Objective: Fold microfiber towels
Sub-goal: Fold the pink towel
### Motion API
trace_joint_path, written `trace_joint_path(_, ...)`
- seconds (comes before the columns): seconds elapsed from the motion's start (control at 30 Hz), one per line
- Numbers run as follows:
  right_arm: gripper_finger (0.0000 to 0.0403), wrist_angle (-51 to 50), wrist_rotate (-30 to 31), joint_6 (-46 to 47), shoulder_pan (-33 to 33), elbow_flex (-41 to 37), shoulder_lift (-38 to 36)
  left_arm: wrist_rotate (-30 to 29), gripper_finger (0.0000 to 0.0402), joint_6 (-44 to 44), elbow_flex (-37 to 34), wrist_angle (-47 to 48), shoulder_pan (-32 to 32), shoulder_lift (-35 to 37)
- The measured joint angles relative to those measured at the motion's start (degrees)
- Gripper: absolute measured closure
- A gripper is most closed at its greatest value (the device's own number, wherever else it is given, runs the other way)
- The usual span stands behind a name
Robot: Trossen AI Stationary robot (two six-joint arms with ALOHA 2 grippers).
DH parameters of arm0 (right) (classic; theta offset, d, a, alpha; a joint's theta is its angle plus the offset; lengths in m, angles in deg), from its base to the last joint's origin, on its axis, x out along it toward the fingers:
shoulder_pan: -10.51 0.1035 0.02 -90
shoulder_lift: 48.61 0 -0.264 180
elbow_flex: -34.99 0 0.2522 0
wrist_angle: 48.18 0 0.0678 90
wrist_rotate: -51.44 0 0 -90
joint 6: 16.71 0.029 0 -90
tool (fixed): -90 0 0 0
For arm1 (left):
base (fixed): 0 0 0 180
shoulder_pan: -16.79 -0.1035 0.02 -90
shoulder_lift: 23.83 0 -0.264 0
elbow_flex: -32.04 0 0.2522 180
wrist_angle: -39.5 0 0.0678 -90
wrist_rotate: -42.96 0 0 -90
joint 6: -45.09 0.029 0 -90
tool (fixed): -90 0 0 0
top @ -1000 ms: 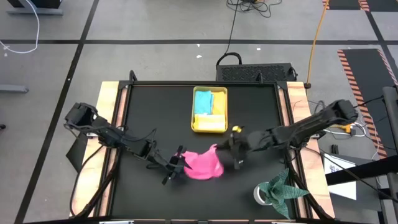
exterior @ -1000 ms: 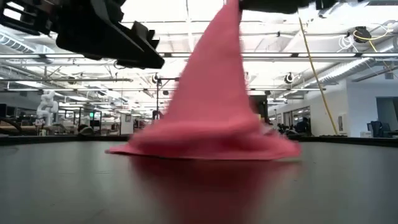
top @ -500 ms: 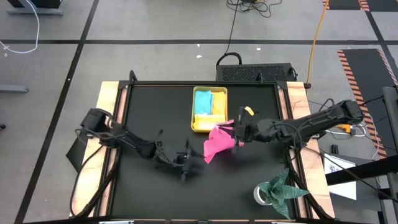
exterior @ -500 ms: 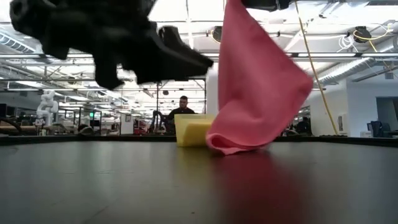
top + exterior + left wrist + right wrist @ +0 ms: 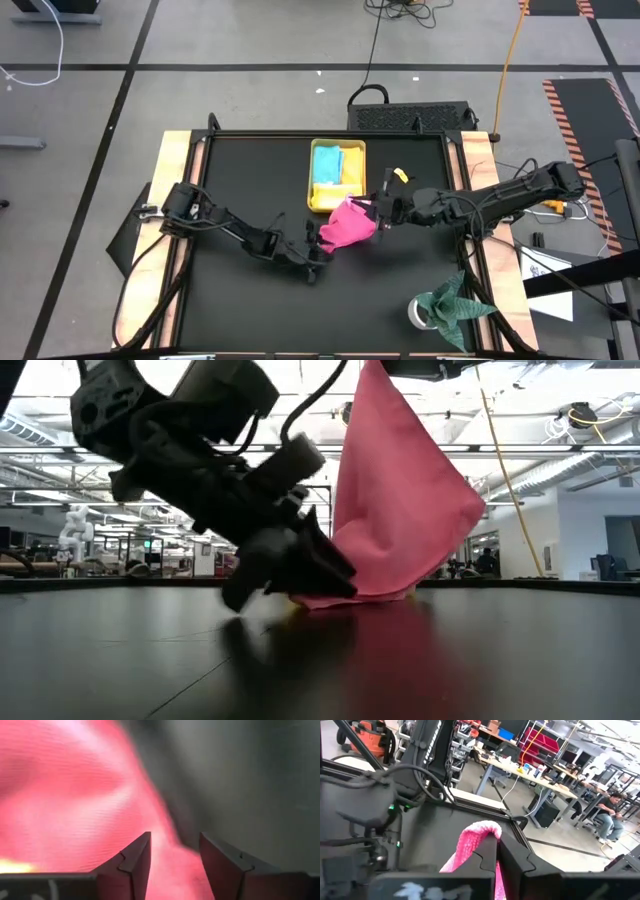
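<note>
Soft pink towel (image 5: 347,224), draped peak, matte table (image 5: 240,170).

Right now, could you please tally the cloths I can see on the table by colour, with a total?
Pink towel, held up by the right gripper: 1
Light blue towel, in the yellow tray: 1
Yellow towel, in the tray: 1
Total: 3

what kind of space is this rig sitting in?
Most likely a large open robotics lab or workshop. The low view shows exposed ceiling trusses with strip lights, the right wrist view shows workbenches with gear and cables and a seated person, and the high view shows hazard-striped floor tape.
</note>
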Motion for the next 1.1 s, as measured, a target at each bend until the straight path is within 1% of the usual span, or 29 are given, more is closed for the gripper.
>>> trace_joint_path(0.03, 0.0403, -0.1, 0.0, 0.0, 0.0, 0.0, 0.0, -4.0, 0.0240, -1.0, 0.9, 2.3, 0.1, 0.0)
trace_joint_path(0.1, 0.0403, -0.3, 0.0, 0.0, 0.0, 0.0, 0.0, -9.1, 0.0253, -3.7, 2.4, 7.3, 0.4, 0.1)
trace_joint_path(0.2, 0.0403, -0.4, 0.0, 0.0, 0.0, 0.0, 0.0, -14.4, 0.0277, -6.4, 3.9, 12.2, 0.6, 0.1)
trace_joint_path(0.33, 0.0403, -0.6, 0.0, 0.0, 0.3, 0.0, 0.0, -15.1, 0.0323, -7.9, 4.4, 15.7, 0.6, 0.1)
trace_joint_path(0.43, 0.0403, -1.3, 0.0, 0.0, 0.8, 0.0, 0.0, -15.5, 0.0378, -13.0, 4.4, 19.9, 0.5, 0.2)
trace_joint_path(0.47, 0.0403, -1.8, 0.0, 0.1, 1.0, 0.0, 0.0, -15.7, 0.0389, -15.0, 4.4, 21.2, 0.7, 0.2)
trace_joint_path(0.6, 0.0403, -3.8, -0.1, 2.8, 1.9, 0.0, 0.0, -15.5, 0.0398, -19.7, 4.3, 26.2, 1.9, 1.2)
trace_joint_path(0.7, 0.0403, -5.7, -0.4, 5.9, 3.3, 0.0, 0.0, -14.1, 0.0399, -21.3, 3.9, 32.6, 4.2, 4.7)
trace_joint_path(0.73, 0.0403, -6.3, -1.6, 7.3, 3.9, 0.0, -0.1, -14.2, 0.0399, -21.7, 3.7, 35.2, 5.1, 6.4)
trace_joint_path(0.8, 0.0403, -6.4, -7.2, 10.7, 4.9, 0.0, -0.4, -14.5, 0.0400, -23.5, 3.5, 38.3, 7.0, 10.8)
trace_joint_path(0.93, 0.0403, -1.6, -24.7, 18.4, 6.8, 0.0, -0.8, -17.9, 0.0400, -25.2, 3.8, 39.1, 11.2, 21.1)
trace_joint_path(1.0, 0.0403, 4.3, -31.4, 20.8, 7.9, 0.0, -0.8, -18.3, 0.0400, -25.8, 3.5, 39.2, 13.3, 25.0)
trace_joint_path(1.03, 0.0403, 7.5, -32.8, 21.3, 8.6, 0.0, -0.8, -19.7, 0.0400, -26.2, 3.5, 39.0, 14.4, 26.9)
trace_joint_path(1.07, 0.0403, 11.0, -32.8, 21.5, 9.4, 0.0, -0.8, -21.7, 0.0400, -26.5, 3.6, 38.9, 15.2, 28.8)
trace_joint_path(1.1, 0.0403, 14.9, -30.9, 21.0, 10.2, -0.3, -0.8, -23.8, 0.0400, -26.7, 3.7, 39.2, 16.1, 30.4)
